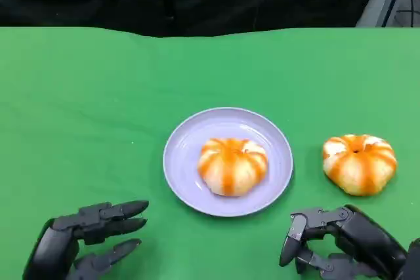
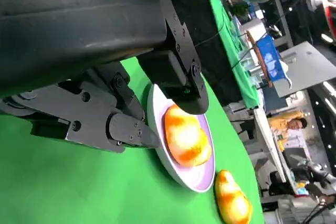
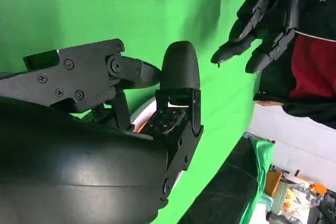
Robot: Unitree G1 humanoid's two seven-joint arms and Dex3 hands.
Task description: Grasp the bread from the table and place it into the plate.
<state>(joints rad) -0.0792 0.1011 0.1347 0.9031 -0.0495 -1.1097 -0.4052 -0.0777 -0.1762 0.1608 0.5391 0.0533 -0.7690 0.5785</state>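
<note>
Left hand [image 1: 82, 240]: near edge of the table [image 1: 79, 109], on the near-left side of the plate [image 1: 186, 155] and apart from it. Fingers spread and extended toward the plate, holding nothing. In the left wrist view the same hand [image 2: 113, 95] has its fingertips close to the plate [image 2: 157, 129] rim, nothing between them.

Right hand [image 1: 341, 240]: near edge, on the near-right side of the plate. Fingers loosely curled and parted, empty. In the right wrist view this hand [image 3: 131, 108] fills the foreground, and the left hand [image 3: 262, 19] hangs over the green cloth beyond it.

Plate: pale lilac, round, at the table's centre.

Bun [image 1: 232, 165]: orange-and-white striped, lying inside the plate, slightly right of its middle; seen also in the left wrist view [image 2: 186, 137].

Second bun [image 1: 359, 163]: same pattern, on the cloth to the right of the plate, clear of its rim, just beyond the right hand; also in the left wrist view [image 2: 231, 200].

Table: covered in green cloth.
</note>
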